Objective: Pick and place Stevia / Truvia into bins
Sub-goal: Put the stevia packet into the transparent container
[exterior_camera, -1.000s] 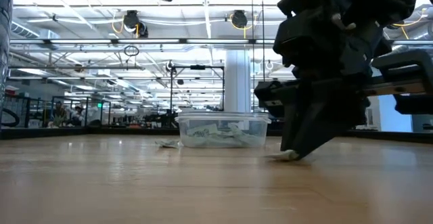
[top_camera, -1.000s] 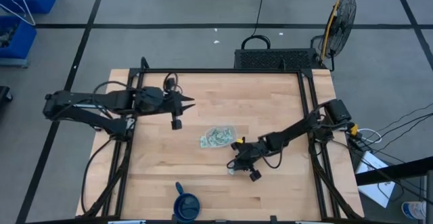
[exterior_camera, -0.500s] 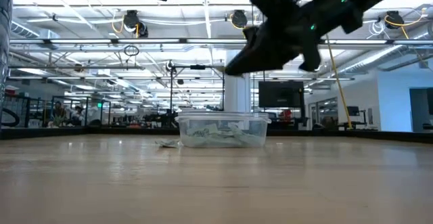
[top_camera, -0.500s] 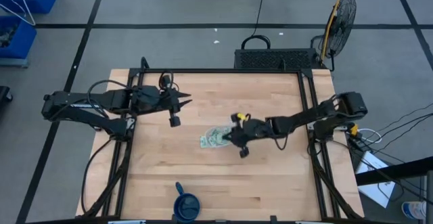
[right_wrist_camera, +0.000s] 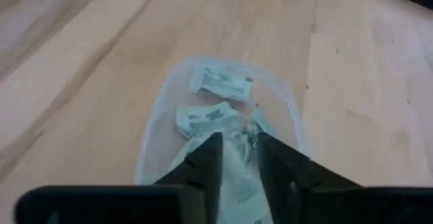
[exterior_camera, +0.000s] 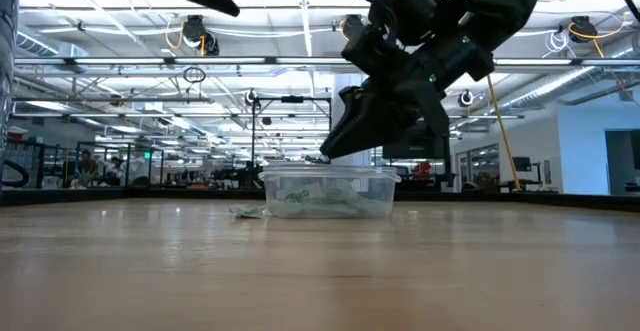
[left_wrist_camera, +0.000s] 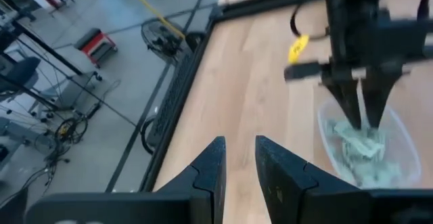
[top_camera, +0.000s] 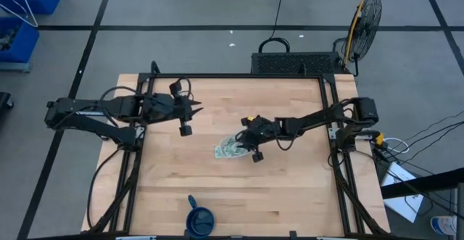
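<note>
The clear plastic tub (top_camera: 236,146) stands mid-table with several pale green and white sachets (right_wrist_camera: 220,82) in it. One more sachet (top_camera: 218,151) lies flat on the table just left of the tub. My right gripper (top_camera: 239,141) hovers over the tub's rim (exterior_camera: 330,174), slightly open and empty. My left gripper (top_camera: 197,110) hangs above the table's far left part, its fingers (left_wrist_camera: 211,166) slightly apart and empty. My right gripper holds nothing between its two fingers. The fingers slant down toward the table's left. The sachet they held lies in the tub.
A dark blue round cup (top_camera: 200,219) stands at the table's near edge, left of the middle. Bare wood lies to the tub's right and toward the near edge. A black frame (top_camera: 330,117) runs along the table's sides.
My right gripper has risen from the table surface at the near right of the tub, carrying a sachet. It has gone toward the far and left sides, then come down over the tub. My left gripper has hardly moved.
</note>
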Controlling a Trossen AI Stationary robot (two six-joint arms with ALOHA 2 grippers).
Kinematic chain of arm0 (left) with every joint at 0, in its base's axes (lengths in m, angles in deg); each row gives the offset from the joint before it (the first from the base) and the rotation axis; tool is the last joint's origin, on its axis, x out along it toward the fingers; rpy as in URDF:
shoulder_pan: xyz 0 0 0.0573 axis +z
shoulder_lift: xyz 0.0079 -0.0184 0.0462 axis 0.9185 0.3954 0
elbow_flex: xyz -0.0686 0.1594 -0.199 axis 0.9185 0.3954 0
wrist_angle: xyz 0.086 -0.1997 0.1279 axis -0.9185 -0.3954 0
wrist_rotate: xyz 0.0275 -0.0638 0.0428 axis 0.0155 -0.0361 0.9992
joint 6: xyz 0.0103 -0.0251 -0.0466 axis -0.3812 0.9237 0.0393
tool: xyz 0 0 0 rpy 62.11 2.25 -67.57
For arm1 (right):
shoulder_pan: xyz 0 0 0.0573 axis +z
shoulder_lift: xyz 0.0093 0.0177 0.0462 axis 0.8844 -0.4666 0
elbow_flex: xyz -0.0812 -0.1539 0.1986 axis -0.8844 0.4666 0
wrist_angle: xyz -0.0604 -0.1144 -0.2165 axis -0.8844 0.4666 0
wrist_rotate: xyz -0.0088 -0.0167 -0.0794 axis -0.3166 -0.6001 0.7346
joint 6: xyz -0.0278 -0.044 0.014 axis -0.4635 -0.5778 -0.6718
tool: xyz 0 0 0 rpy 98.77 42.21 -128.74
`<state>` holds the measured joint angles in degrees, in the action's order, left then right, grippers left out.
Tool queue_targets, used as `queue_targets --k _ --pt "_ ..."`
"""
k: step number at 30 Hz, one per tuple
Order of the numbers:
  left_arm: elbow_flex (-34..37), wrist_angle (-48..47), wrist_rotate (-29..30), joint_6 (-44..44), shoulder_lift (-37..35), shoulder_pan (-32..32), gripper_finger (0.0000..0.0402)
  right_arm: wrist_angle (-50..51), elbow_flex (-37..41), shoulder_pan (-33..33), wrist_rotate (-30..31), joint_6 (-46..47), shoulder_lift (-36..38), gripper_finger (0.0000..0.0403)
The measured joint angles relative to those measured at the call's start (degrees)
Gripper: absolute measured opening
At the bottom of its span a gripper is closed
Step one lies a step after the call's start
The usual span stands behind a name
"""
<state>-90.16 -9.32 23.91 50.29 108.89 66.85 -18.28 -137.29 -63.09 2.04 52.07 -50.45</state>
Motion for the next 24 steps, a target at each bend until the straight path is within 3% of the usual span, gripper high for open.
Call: queue_targets --k 5,8,12,18,24 --pt "0.0 -8.6 -2.6 0.0 0.0 0.0 0.0088 0.0 -1.3 0.1 0.0 -3.0 0.0 0.0139" --pt "1.6 -12.9 -8.6 0.1 0.0 0.0 0.0088 -0.4 -2.4 0.0 0.1 -3.8 0.3 0.0163" --pt "7.7 -11.4 -16.1 -0.8 0.0 -0.6 0.0088 -1.4 -3.1 -0.3 0.2 -3.1 0.3 0.0182" --pt "19.8 -0.5 -17.1 -2.6 0.0 -2.2 0.0088 -3.0 -3.2 -1.0 0.4 -3.1 0.3 0.0186" --pt "30.0 19.1 -18.6 5.3 1.4 -3.5 0.0088 -3.2 -3.2 -1.0 0.4 -4.0 0.3 0.0184"
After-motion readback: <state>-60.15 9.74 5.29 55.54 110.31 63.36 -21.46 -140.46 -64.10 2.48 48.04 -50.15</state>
